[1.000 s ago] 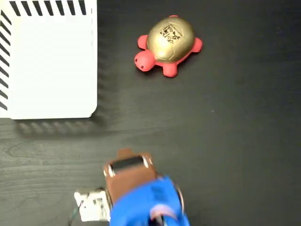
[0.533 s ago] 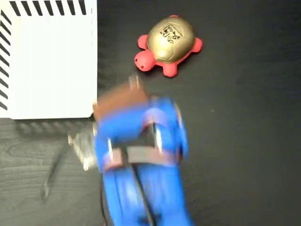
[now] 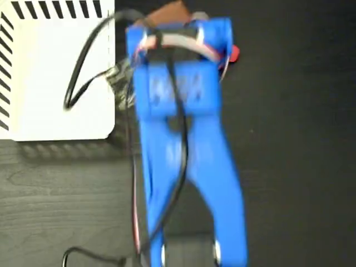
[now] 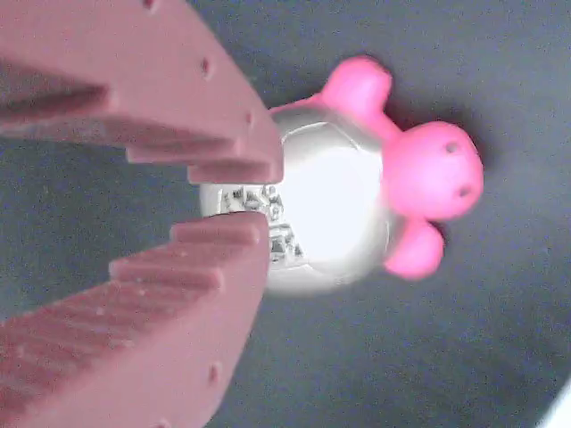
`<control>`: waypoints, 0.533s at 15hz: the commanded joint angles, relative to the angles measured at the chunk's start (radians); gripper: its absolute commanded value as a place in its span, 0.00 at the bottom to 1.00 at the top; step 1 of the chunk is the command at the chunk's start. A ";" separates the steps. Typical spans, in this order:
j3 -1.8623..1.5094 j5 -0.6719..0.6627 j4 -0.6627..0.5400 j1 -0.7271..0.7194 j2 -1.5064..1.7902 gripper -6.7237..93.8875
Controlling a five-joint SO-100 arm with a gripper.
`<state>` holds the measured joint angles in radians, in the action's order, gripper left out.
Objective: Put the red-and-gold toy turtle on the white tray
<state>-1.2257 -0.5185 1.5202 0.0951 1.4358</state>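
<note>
Fingers (image 4: 259,196) narrowly parted above the turtle (image 4: 339,214) shell, holding nothing, white tray (image 3: 55,72) left of arm

I am looking down on a black tabletop (image 3: 300,139) whose faint wood grain is running side to side, showing plainest toward its lower left corner in the fixed view. In the wrist view it (image 4: 500,357) is coming across as plain, blurred dark grey.

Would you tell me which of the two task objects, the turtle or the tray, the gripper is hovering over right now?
The red-and-gold toy turtle: the gripper sits directly over its shell, whereas the white tray lies off to the side.
</note>
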 commanded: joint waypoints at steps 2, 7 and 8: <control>0.216 -0.109 0.055 0.075 -0.092 0.07; 0.394 -0.152 0.078 0.081 -0.288 0.07; 0.456 -0.155 0.114 0.081 -0.333 0.08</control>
<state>-0.8882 -0.6565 1.5923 0.1718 1.0953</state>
